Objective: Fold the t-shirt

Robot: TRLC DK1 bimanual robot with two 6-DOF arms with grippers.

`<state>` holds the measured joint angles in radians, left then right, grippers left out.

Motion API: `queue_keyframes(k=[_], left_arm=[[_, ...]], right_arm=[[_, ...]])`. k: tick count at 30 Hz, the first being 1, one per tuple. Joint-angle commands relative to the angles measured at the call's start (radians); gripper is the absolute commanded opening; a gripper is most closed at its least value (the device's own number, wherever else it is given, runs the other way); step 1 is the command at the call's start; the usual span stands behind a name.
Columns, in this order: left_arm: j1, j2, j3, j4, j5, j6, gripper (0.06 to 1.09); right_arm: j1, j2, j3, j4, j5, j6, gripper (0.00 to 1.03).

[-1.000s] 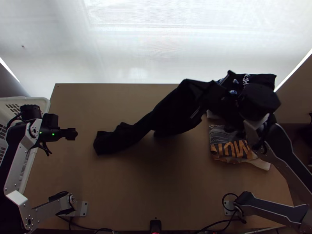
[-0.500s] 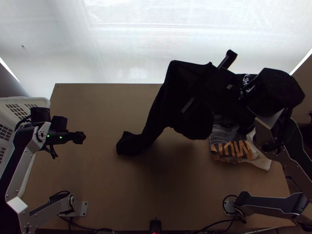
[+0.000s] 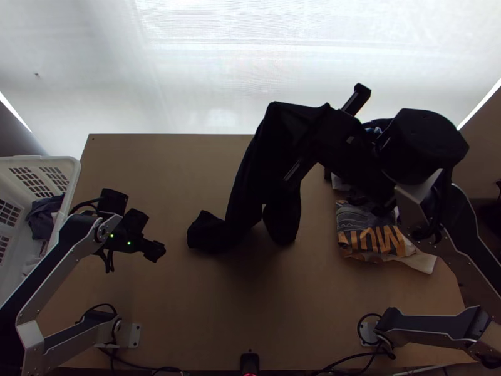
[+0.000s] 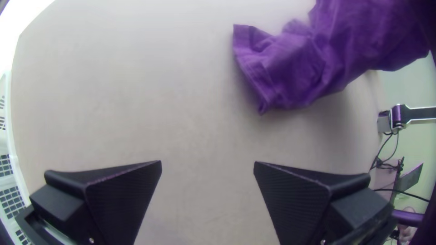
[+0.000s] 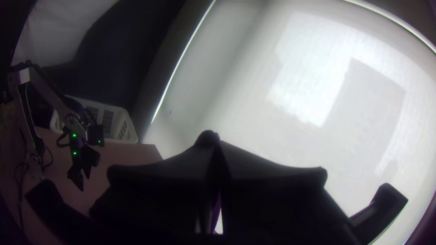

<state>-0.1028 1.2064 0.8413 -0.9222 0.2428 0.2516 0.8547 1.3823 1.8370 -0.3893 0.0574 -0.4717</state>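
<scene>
T-shirt (image 3: 247,182) hangs bunched from our right gripper (image 3: 325,131), clamped on its upper part, over the middle of the table (image 3: 138,169). We hold our left gripper (image 3: 155,250) apart, over the left side.

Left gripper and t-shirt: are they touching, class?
Apart. The left wrist view shows bare table between the t-shirt and the left gripper, its jaws open.

The table (image 3: 169,169) looks like smooth matt wood, the t-shirt (image 3: 247,182) rumpled matt cloth, the left basket (image 3: 70,164) smooth plastic, the near-left bracket (image 3: 134,336) metal
</scene>
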Motion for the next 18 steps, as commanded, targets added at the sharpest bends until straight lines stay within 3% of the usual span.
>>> queue_keyframes(k=[1, 9, 15, 18], left_arm=[[-0.090, -0.001, -0.036, 0.091, 0.003, -0.034, 1.04], [-0.095, 0.090, 0.002, 0.204, 0.059, -0.068, 1.04], [-0.141, 0.203, 0.061, 0.209, 0.174, -0.055, 1.03], [-0.210, 0.237, 0.076, 0.201, 0.187, -0.054, 1.03]], right_arm=[[0.000, 0.012, -0.025, -0.008, 0.038, -0.002, 0.03], [0.000, 0.011, -0.053, -0.008, 0.071, -0.012, 0.03], [0.003, 0.014, -0.061, -0.008, 0.098, -0.012, 0.03], [0.001, 0.020, -0.061, -0.008, 0.104, -0.018, 0.03]])
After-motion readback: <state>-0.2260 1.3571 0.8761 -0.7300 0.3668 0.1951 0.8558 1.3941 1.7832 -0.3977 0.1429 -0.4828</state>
